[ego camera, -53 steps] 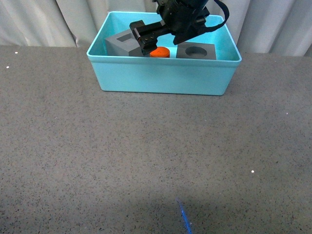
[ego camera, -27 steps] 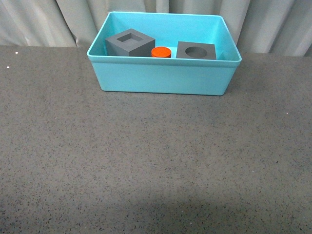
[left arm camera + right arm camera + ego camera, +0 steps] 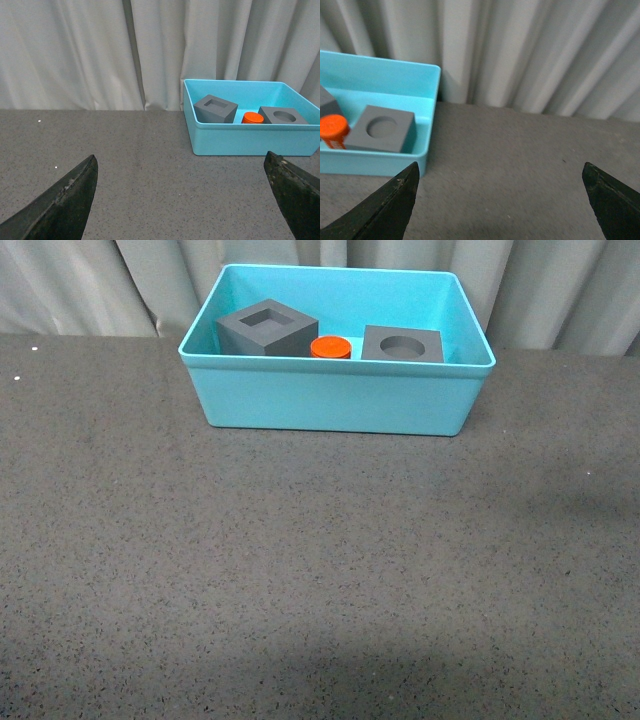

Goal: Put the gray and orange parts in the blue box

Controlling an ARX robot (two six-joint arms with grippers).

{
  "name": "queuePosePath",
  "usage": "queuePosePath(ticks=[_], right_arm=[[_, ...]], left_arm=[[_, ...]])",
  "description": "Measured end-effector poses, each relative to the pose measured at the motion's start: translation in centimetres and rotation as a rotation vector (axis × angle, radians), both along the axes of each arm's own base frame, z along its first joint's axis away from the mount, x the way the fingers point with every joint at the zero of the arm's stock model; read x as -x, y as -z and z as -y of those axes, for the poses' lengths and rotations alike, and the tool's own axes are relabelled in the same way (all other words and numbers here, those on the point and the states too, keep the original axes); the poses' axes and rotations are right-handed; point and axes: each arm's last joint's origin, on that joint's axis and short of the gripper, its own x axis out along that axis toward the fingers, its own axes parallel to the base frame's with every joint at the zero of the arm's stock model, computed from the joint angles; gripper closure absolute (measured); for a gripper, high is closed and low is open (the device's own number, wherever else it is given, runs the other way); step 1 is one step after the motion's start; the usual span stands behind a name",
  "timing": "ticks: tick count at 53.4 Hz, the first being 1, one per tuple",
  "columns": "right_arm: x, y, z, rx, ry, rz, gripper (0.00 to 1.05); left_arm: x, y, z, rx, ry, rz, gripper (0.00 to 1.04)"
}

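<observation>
The blue box (image 3: 335,390) sits at the far edge of the tabletop (image 3: 300,570), near its middle, before a pale curtain (image 3: 80,285). Inside, along the box's near wall from left to right: the gray cube with a square recess (image 3: 266,328), turned corner-on; the orange cylinder (image 3: 330,347), upright, just beside it; then the gray cube with a round hole (image 3: 403,344), close to the right wall. The left gripper (image 3: 185,200) and the right gripper (image 3: 500,202) each hang with jaws spread wide, empty, away from the box.
</observation>
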Motion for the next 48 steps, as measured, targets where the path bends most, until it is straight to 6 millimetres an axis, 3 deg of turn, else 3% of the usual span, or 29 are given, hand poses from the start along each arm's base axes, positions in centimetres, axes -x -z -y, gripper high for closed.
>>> queuePosePath(ticks=[7, 10, 13, 31, 36, 48], right_arm=[[3.5, 1.0, 1.4, 0.008, 0.087, 0.054, 0.1], [5.0, 1.2, 2.2, -0.104, -0.028, 0.23, 0.23], [6.0, 1.6, 2.7, -0.137, -0.078, 0.3, 0.34], [9.5, 5.1, 4.5, -0.15, -0.09, 0.297, 1.05], [10.3, 5.8, 5.5, -0.153, -0.08, 0.296, 1.04], [11.6, 6.5, 5.5, -0.152, -0.081, 0.299, 1.04]], left_arm=[[0.0, 0.0, 0.0, 0.0, 0.0, 0.0, 0.07], [0.0, 0.0, 0.0, 0.0, 0.0, 0.0, 0.07], [0.0, 0.0, 0.0, 0.0, 0.0, 0.0, 0.07], [0.0, 0.0, 0.0, 0.0, 0.0, 0.0, 0.07], [0.0, 0.0, 0.0, 0.0, 0.0, 0.0, 0.07], [0.0, 0.0, 0.0, 0.0, 0.0, 0.0, 0.07]])
